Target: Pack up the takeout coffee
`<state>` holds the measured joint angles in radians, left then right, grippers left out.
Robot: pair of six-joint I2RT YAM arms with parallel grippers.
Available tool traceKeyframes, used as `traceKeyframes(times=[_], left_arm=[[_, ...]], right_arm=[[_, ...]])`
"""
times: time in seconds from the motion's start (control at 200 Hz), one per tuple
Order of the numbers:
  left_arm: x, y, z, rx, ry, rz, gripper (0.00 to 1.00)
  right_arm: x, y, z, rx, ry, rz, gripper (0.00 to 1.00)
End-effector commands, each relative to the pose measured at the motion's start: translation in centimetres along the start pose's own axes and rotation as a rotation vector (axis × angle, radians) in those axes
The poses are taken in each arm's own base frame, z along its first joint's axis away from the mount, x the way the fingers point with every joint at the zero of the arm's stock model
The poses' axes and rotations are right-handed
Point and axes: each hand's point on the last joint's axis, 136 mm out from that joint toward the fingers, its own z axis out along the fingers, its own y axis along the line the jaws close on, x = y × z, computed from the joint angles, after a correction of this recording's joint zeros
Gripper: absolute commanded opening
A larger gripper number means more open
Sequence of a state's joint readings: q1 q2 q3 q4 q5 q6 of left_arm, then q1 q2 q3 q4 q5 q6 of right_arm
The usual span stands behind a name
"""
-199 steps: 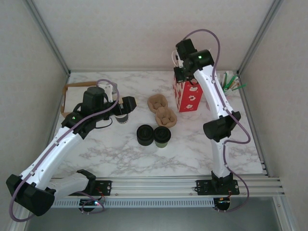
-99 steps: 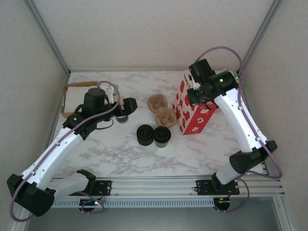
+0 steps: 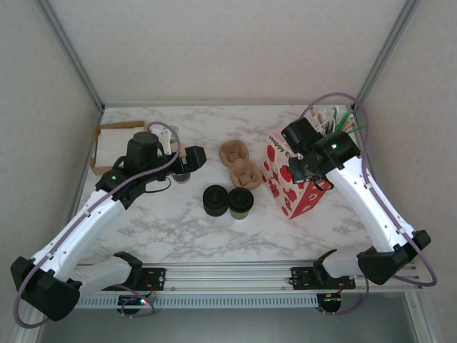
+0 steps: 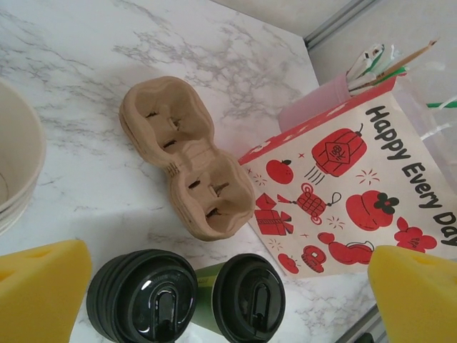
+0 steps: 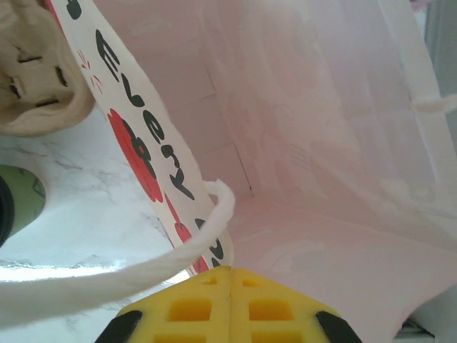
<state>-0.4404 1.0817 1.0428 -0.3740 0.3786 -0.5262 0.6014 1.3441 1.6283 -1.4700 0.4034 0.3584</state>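
Observation:
The takeout coffee (image 3: 240, 202) is a green paper cup with a black lid, standing mid-table; in the left wrist view the coffee (image 4: 248, 296) sits low between my yellow fingers (image 4: 43, 293). My left gripper (image 3: 190, 160) hangs open at the left, beside a stack of lidless cream cups (image 3: 181, 174), holding nothing. My right gripper (image 5: 230, 275) is shut on the top edge of a white gift bag (image 3: 291, 191) with red prints, next to its cord handle (image 5: 214, 214). The bag is tilted, mouth up and to the right, just right of the coffee.
A squat black stack of lids (image 3: 215, 200) stands against the coffee's left side. A brown pulp cup carrier (image 3: 240, 163) lies behind them, close to the bag. A pink holder of straws and stirrers (image 3: 339, 121) is at the back right. A brown-rimmed tray lies far left.
The right arm has carried the bag from the back of the table forward and to the right, and tipped it over at an angle. The left arm has hardly moved.

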Motion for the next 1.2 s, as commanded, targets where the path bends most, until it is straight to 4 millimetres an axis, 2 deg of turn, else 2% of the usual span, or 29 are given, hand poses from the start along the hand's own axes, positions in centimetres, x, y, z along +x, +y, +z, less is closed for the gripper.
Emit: traceKeyframes(times=[0.0, 0.205, 0.461, 0.726, 0.851, 0.991, 1.197], left_arm=[[0.4, -0.7, 0.4, 0.025, 0.007, -0.002, 0.99], [0.7, -1.4, 0.8, 0.030, 0.021, 0.006, 0.99], [1.1, -2.2, 1.8, 0.035, 0.043, 0.019, 0.99], [1.4, -2.8, 2.6, 0.038, 0.057, 0.027, 0.99], [1.5, -3.0, 2.9, 0.043, 0.061, 0.029, 0.99], [1.6, -3.3, 3.1, 0.048, 0.065, 0.031, 0.99], [1.3, -3.5, 2.8, 0.048, 0.045, 0.037, 0.99]], right_arm=[[2.0, -1.8, -0.3, 0.082, 0.029, 0.060, 0.00], [4.1, -3.0, -0.2, 0.130, 0.048, 0.105, 0.00], [5.1, -3.5, -0.6, 0.135, 0.028, 0.185, 0.00], [4.3, -3.1, -1.3, 0.138, -0.019, 0.209, 0.00], [3.4, -1.4, -1.5, 0.083, -0.046, 0.196, 0.00], [2.9, -0.8, -1.7, 0.076, -0.051, 0.179, 0.15], [2.5, -0.6, -3.5, 0.032, -0.090, 0.139, 0.34]])
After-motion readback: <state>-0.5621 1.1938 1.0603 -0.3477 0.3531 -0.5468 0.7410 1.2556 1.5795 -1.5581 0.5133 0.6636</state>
